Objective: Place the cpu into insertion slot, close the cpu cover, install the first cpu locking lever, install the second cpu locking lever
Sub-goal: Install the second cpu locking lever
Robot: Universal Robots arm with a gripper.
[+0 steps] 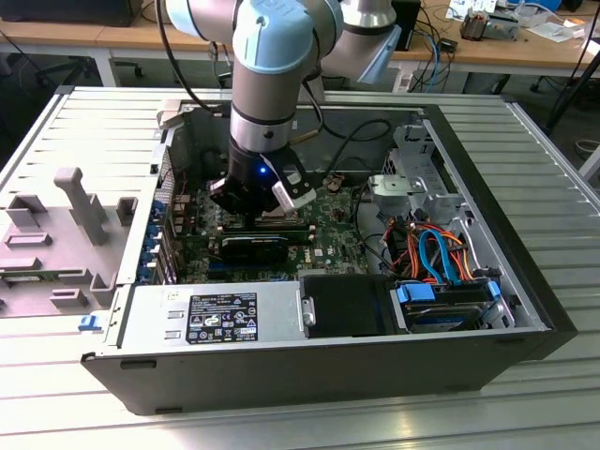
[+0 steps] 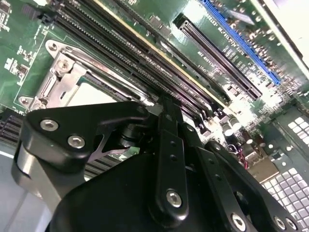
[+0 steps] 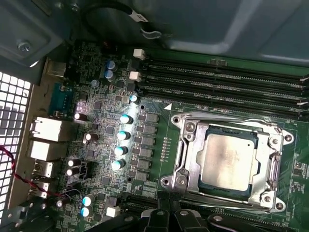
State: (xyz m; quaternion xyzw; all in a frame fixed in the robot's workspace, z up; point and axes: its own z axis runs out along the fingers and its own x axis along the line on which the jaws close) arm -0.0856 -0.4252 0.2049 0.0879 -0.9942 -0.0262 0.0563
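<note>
The cpu (image 3: 227, 162), a dull silver square, lies flat in the insertion slot (image 3: 179, 180) on the green board. The cpu cover (image 3: 192, 145), a silvery frame, lies down around it with the chip showing through its window. A thin wire lever (image 3: 227, 117) runs along one side of the socket. In the second wrist view the cpu (image 2: 91, 94) and the cover (image 2: 60, 79) sit just beyond my gripper (image 2: 161, 104). The black fingers look shut with nothing between them, close above the socket's edge by the memory slots. In the exterior view my gripper (image 1: 255, 217) is low over the board inside the case.
Long black memory slots (image 3: 222, 79) run beside the socket. A dark card (image 1: 255, 246) stands just in front of the gripper. A power supply (image 1: 211, 319), drive bays (image 1: 445, 305) and orange and blue cables (image 1: 427, 248) fill the case. A grey fixture (image 1: 56, 234) lies at the exterior view's left.
</note>
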